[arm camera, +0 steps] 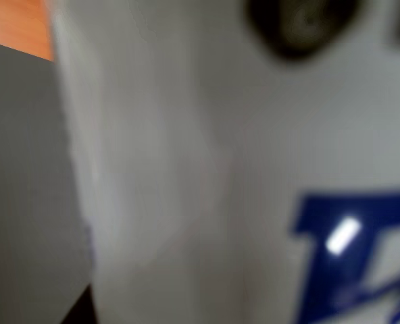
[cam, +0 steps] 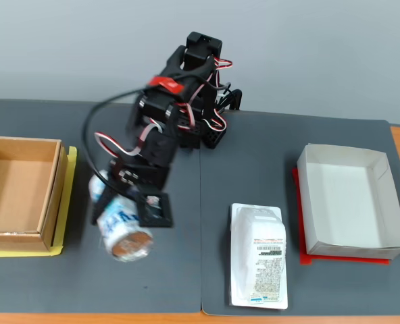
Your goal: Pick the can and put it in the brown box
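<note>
The can (cam: 123, 233) is white with blue lettering and a brownish end that faces the camera. It hangs tilted in my gripper (cam: 127, 214), well above the dark mat and a short way right of the brown box (cam: 49, 196) in the fixed view. The gripper is shut on the can's body. The brown box stands open on a yellow sheet at the left edge. In the wrist view the can (arm camera: 220, 169) fills almost the whole picture, blurred, with blue lettering at the lower right.
A flat white plastic package (cam: 257, 263) with a barcode label lies right of centre at the front. A white-grey tray (cam: 382, 202) on a red underlay stands at the right. The arm's base (cam: 207, 128) is at the back.
</note>
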You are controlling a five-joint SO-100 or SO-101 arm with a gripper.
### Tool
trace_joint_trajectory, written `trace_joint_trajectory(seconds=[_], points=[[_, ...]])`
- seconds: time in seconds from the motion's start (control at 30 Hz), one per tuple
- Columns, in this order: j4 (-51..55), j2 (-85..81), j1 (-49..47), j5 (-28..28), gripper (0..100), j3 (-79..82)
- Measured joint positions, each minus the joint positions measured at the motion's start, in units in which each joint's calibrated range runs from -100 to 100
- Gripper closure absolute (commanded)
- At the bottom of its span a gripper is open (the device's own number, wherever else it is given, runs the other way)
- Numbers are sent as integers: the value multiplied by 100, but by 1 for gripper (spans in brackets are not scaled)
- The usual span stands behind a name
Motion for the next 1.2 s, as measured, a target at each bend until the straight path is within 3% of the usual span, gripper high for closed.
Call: trace_joint_trajectory(seconds=[0.23,0.53,1.2], points=[[0,0,1183,1109,90,-653],[0,490,2269,1900,90,-1342],[0,3373,3067,2027,90,-3672]])
